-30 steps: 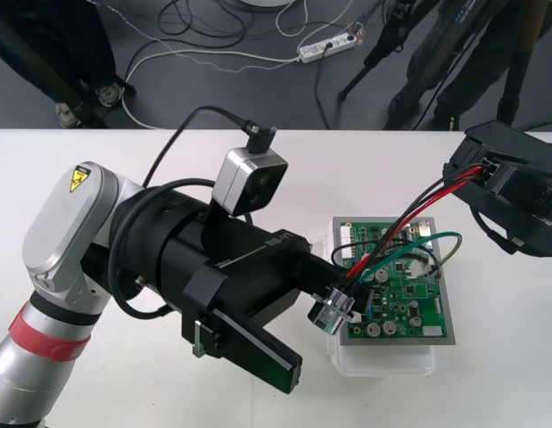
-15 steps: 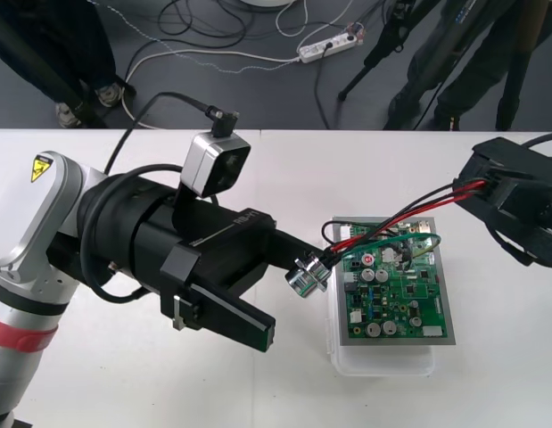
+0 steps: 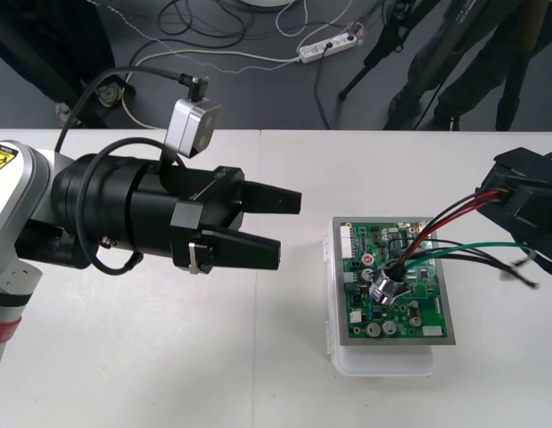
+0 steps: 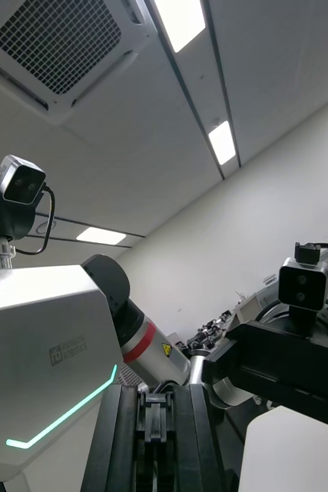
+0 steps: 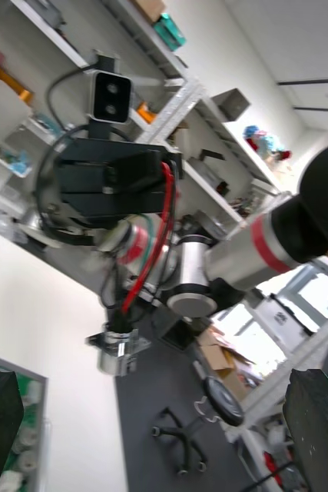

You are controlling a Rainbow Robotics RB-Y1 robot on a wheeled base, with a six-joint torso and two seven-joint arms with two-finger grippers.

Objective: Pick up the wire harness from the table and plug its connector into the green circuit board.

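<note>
The green circuit board [image 3: 416, 314] lies on its white base [image 3: 383, 362] at the right of the table. My right gripper [image 3: 500, 198] is to the right of the board, shut on the harness's plug end [image 4: 157, 421]. Red, black and green wires [image 3: 436, 230] drop from it to the round metal socket [image 3: 384, 287], which hangs over the board's middle. The left wrist view shows the right gripper [image 5: 117, 178] holding the red wires [image 5: 157, 231], with the socket [image 5: 117, 354] dangling below. My left gripper [image 3: 280, 227] is left of the board, open and holding nothing.
The green wire [image 3: 476, 247] loops out past the board's right edge, and thin black wire ends [image 3: 528, 279] stick out over the table there. The table's far edge [image 3: 347, 131] runs behind both grippers. The left arm's bulky black wrist [image 3: 124, 218] covers the table's left side.
My left gripper drew back to the left. The socket swung down over the board, and the right gripper shifted slightly right.
</note>
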